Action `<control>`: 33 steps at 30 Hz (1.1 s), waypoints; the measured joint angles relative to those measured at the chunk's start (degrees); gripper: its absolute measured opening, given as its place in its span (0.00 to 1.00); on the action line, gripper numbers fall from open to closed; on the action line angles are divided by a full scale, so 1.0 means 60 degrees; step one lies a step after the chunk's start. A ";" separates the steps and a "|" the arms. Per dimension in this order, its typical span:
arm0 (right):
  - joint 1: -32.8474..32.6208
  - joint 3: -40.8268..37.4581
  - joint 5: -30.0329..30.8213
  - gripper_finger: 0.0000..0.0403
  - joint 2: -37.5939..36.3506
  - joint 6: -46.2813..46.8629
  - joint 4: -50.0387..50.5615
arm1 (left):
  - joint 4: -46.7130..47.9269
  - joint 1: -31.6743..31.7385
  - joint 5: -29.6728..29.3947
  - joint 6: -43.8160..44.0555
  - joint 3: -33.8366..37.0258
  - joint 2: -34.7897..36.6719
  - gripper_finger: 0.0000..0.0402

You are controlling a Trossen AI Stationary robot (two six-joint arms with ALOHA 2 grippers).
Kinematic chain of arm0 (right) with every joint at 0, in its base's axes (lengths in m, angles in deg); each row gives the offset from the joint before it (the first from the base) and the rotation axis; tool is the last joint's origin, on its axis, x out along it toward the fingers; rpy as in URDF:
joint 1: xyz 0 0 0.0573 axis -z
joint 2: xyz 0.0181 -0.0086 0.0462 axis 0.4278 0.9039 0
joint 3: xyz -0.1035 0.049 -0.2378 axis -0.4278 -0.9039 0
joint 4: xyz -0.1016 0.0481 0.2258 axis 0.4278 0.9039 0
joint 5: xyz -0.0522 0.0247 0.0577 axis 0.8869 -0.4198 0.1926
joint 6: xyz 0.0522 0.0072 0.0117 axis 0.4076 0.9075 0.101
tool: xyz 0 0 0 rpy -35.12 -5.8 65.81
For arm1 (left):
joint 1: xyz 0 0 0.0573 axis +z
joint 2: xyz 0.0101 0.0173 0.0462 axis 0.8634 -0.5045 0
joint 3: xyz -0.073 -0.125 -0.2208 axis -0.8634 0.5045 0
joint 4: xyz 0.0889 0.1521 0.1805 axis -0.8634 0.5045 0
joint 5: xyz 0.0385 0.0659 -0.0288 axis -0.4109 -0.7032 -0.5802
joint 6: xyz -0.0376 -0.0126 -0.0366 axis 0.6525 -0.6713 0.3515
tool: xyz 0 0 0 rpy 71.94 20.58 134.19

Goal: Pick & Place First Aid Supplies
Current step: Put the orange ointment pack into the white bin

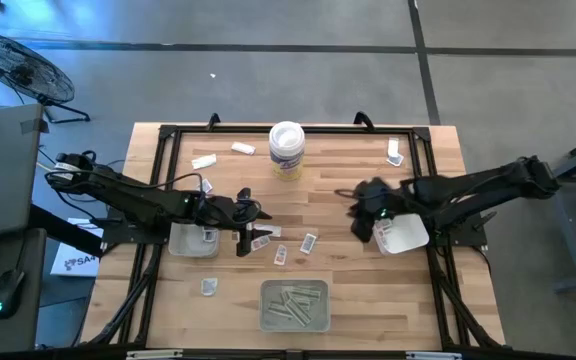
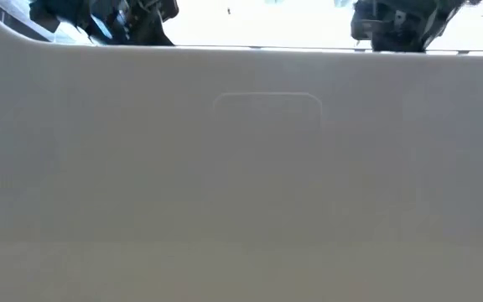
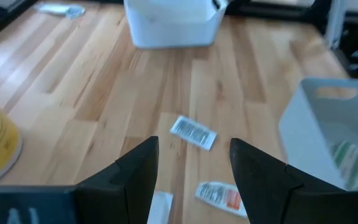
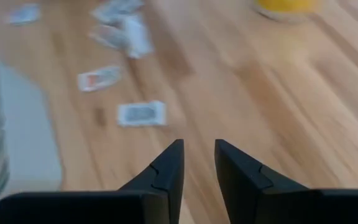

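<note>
The left gripper [image 3: 192,163] hangs well above the wooden surface [image 1: 338,200], near its middle. Its fingers [image 3: 135,174] are about half open and hold nothing; only bare wood and small packets show between them. Just ahead of the fingers lies a white packet with a barcode [image 3: 193,132], flat on the wood. A second packet with red print [image 3: 219,195] lies closer to the fingers, and the edge of a white one [image 3: 161,208] shows below the gap. The fingers do not touch any of them.

The right gripper [image 4: 197,163] is over the right part of the surface, beside a white tray [image 1: 401,234]. Its fingers [image 4: 166,171] stand only a little apart, with a narrow gap, and nothing is between them. Ahead of it on the wood lie a packet with grey print [image 4: 141,114] and a packet with a red mark [image 4: 98,78], both apart from the fingers.

More first aid packets [image 1: 236,148] are scattered at the far side of the surface, and some narrow strips lie in the grey tray [image 1: 294,305] at the near edge. A white tub with a yellow label [image 1: 286,150] stands upright at the far middle. The writing on the label and on the packets is too small to read.
</note>
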 joint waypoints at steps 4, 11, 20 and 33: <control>-0.0213 -0.0585 -0.0722 0.25 0.1340 -0.1147 -0.2961 | 0.0003 0.0004 -0.0426 -0.0009 0.0000 -0.0284 0.49; 0.0212 0.0182 -0.2046 0.32 0.4092 -0.2778 -0.4497 | -0.0010 0.0004 -0.1267 -0.0519 0.0000 -0.0366 0.49; 0.0596 0.1404 -0.2209 0.30 0.6140 -0.5347 -0.4526 | -0.0003 0.0004 -0.1360 -0.0678 0.0000 -0.0366 0.49; 0.0627 0.1498 -0.2226 0.28 0.6612 -0.5479 -0.4159 | 0.0040 0.0004 -0.1357 -0.0678 0.0000 -0.0366 0.49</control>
